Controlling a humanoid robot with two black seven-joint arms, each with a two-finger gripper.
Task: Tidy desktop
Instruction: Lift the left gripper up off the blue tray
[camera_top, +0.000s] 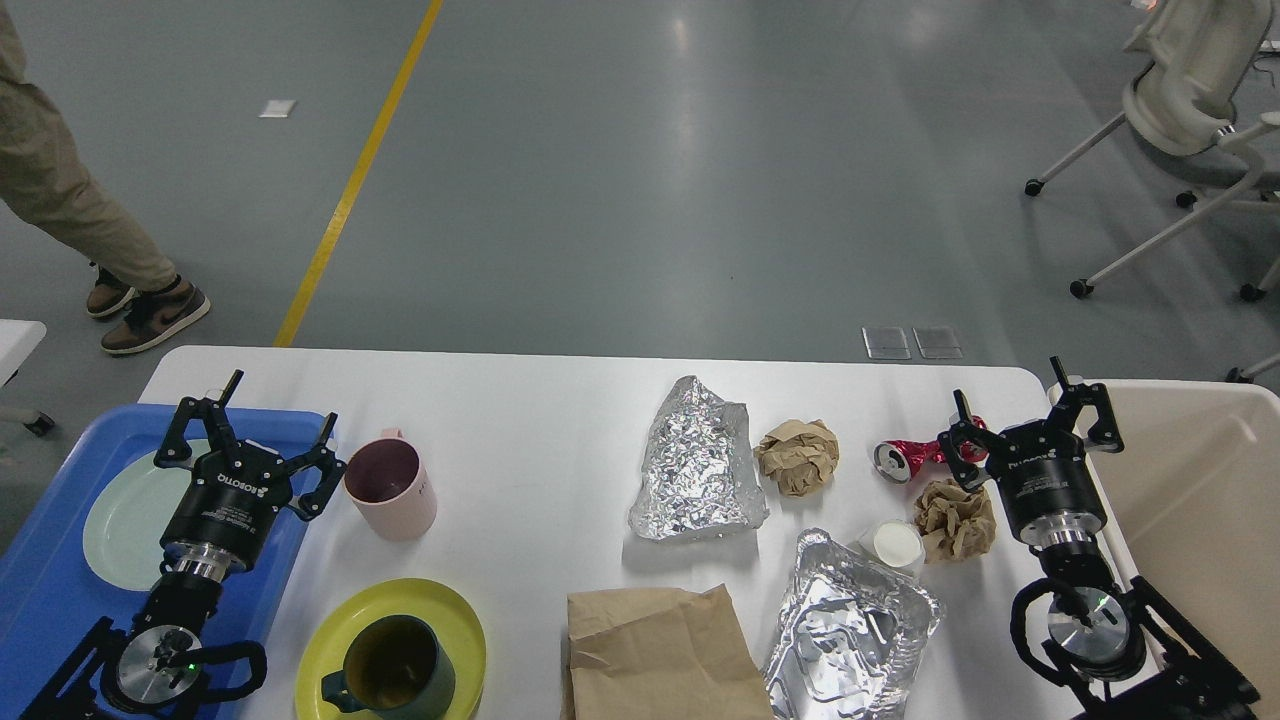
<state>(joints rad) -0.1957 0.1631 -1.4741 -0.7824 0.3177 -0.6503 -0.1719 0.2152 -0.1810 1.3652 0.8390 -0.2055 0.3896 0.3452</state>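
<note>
The desktop (560, 400) fills the lower half of the frame, white and cluttered. Centre right lie a foil sheet (697, 462), a paper ball (797, 456), a red can (905, 458) on its side, a second paper ball (955, 518), a small white cup (893, 545), a foil tray (848, 625) and a brown bag (660, 655). Lower left are a pink mug (392, 485) and a dark mug (392, 668) on a yellow plate (450, 612).

The left gripper (277, 427), fingers apart and empty, hangs over the blue tray (50, 590) at far left, above a pale green plate (120, 520). The right gripper (1027, 412), fingers also apart and empty, sits just right of the can, beside the beige bin (1200, 480) at the right edge.

The likely step is rubbish into the bin, starting with the can or the nearer paper ball. To do it well, the right gripper should drop squarely over one item, close across its narrow side, and lift clear of the bin wall before letting go. Dishes look meant for the tray, on the left arm's side.
</note>
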